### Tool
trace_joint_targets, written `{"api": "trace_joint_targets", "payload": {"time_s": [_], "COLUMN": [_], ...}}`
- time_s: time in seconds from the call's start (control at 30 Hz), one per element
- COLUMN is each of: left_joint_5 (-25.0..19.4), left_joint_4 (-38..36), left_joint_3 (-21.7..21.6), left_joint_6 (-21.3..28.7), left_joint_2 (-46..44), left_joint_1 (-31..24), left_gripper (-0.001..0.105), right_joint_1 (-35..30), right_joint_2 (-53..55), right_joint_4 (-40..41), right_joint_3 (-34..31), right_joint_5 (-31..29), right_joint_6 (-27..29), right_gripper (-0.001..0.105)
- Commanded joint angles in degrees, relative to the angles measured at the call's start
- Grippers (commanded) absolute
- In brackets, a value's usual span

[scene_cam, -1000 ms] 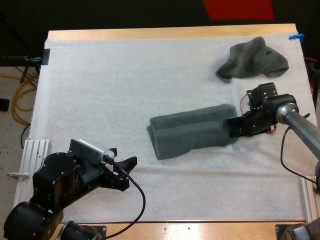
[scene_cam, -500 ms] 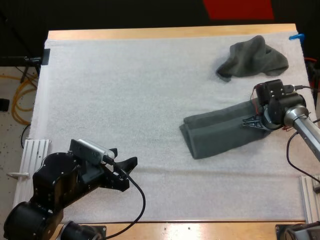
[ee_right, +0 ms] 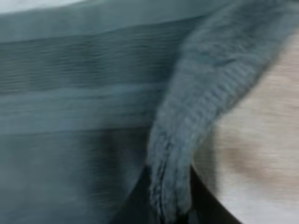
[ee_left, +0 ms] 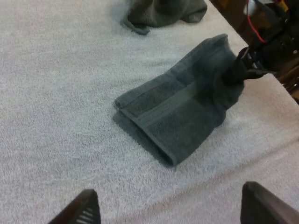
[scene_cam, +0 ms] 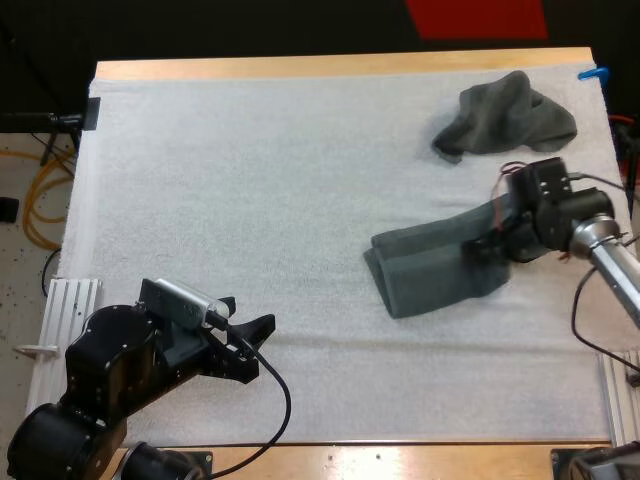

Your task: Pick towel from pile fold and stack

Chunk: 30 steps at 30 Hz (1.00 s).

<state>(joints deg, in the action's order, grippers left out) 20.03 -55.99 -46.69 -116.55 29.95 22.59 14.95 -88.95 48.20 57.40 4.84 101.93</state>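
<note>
A folded dark grey-green towel point(scene_cam: 432, 265) lies on the white mat right of centre. My right gripper point(scene_cam: 490, 243) is shut on its right end; in the right wrist view the towel's edge point(ee_right: 173, 186) is pinched between the fingers. The left wrist view looks across at the same folded towel point(ee_left: 177, 112) with the right gripper point(ee_left: 243, 70) at its far end. A crumpled towel point(scene_cam: 505, 117) sits at the mat's far right, also seen from the left wrist as the crumpled towel point(ee_left: 163, 11). My left gripper point(scene_cam: 258, 325) rests open near the front left, its fingertips point(ee_left: 86, 205) standing wide apart over bare mat.
The white mat point(scene_cam: 250, 180) covers most of the wooden table point(scene_cam: 330, 64). A white rail point(scene_cam: 62, 310) lies along the left front edge beside my left arm.
My right gripper dragged the folded towel to the right across the mat, then shifted slightly back left and bunched the held end. The left arm stayed still.
</note>
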Motion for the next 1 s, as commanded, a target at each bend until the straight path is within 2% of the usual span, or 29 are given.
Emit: {"api": "trace_joint_targets", "payload": {"time_s": [0.0,0.23,0.43,0.63,0.87,0.97], "left_joint_5": [0.35,0.35,0.5,1.33,1.33,1.33], "left_joint_4": [0.17,0.17,0.17,0.17,0.17,0.17], "left_joint_3": [-0.32,-0.32,-0.32,-0.32,-0.32,-0.32], "left_joint_6": [-0.62,-0.62,-0.62,-0.62,-0.62,-0.62], "left_joint_2": [-0.21,-0.21,-0.21,-0.21,-0.21,-0.21], "left_joint_1": [-0.11,-0.11,-0.11,-0.11,-0.11,-0.11], "left_gripper": [0.061,0.061,0.061,0.061,0.061,0.061], "right_joint_1": [1.5,10.25,14.93,15.99,15.99,15.99], "right_joint_2": [0.38,-2.06,-6.08,-7.16,-7.15,-7.15], "right_joint_4": [-0.27,-2.8,-6.28,-8.06,-8.06,-7.74], "right_joint_3": [-0.05,-0.05,-0.05,-0.05,-0.05,-0.05], "right_joint_5": [3.33,6.88,8.29,9.39,9.76,12.29], "right_joint_6": [-0.72,-5.59,-10.1,-13.02,-12.2,-11.19], "right_gripper": [0.0,0.0,0.0,0.0,0.0,0.004]}}
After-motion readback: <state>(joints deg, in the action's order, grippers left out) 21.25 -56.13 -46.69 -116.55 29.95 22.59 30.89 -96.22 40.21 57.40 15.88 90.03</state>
